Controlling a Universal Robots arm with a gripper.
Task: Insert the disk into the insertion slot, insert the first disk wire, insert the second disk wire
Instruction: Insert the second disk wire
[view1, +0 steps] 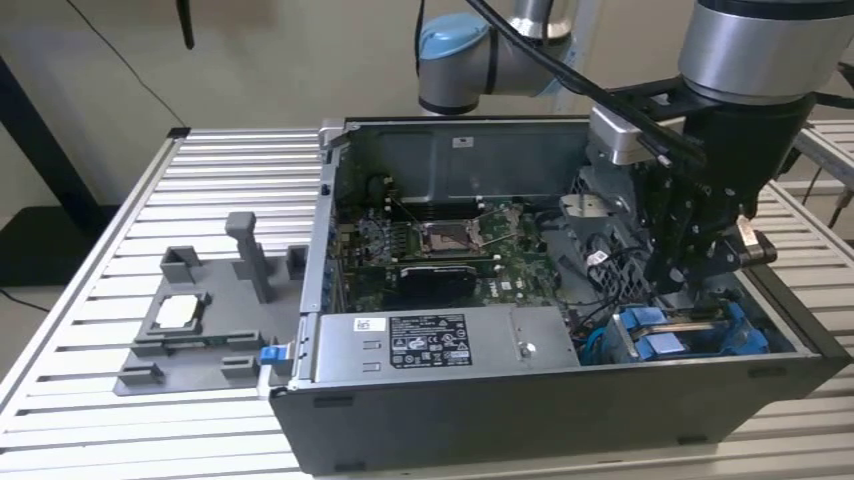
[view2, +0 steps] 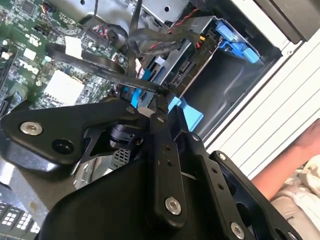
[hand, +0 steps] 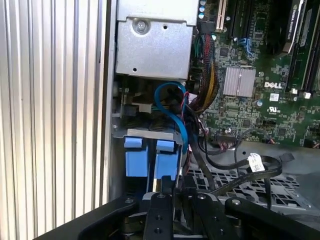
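Exterior view: open computer case (view1: 561, 400) on slatted counter (view1: 94, 300); tool (view1: 694, 275) lowered into the case at the view's right, just above the blue-framed disk (view1: 681, 335) lying in the insertion slot (view1: 607, 345) at the near right corner. Second wrist view: tool (view2: 161, 97) fingertips pinched together on a thin black wire (view2: 100, 67), close to the drive's connector end. A person's arm (view2: 290, 160) beside the case. First wrist view: tool (hand: 172, 192) over the disk's blue tabs (hand: 150, 160); blue cable (hand: 172, 110) loops nearby.
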